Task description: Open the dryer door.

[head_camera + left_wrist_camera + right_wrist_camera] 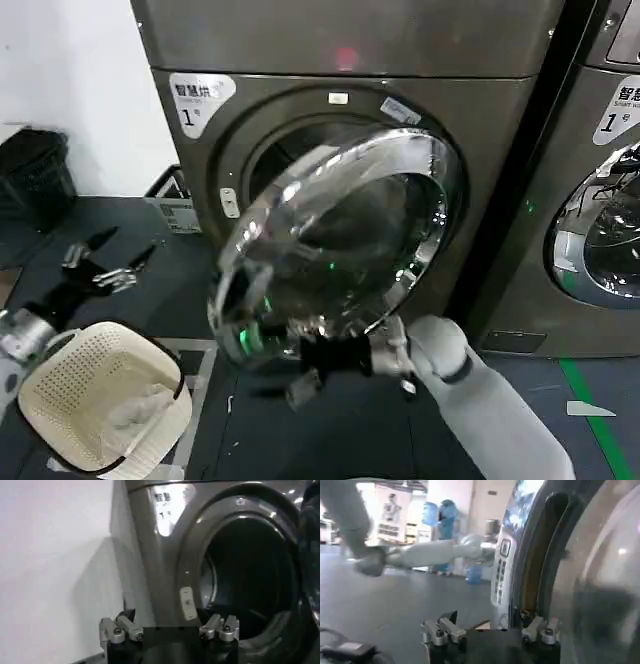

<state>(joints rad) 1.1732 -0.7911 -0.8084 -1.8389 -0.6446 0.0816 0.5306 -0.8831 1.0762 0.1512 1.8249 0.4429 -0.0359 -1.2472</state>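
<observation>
The dryer door (335,240) stands swung partway out from the dryer's drum opening (290,150), hinged at its right. The right tool (330,355), fingers apart, sits at its lower rim; best keep pushing along the hinge arc. The left tool (105,265) waits spread, low by the laundry basket (95,400).

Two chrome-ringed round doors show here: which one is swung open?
The bronze-grey front-loader's dryer door, with the right gripper at its lower edge. It stands out from its drum opening; the neighbouring machine's door lies flat against its front.
</observation>
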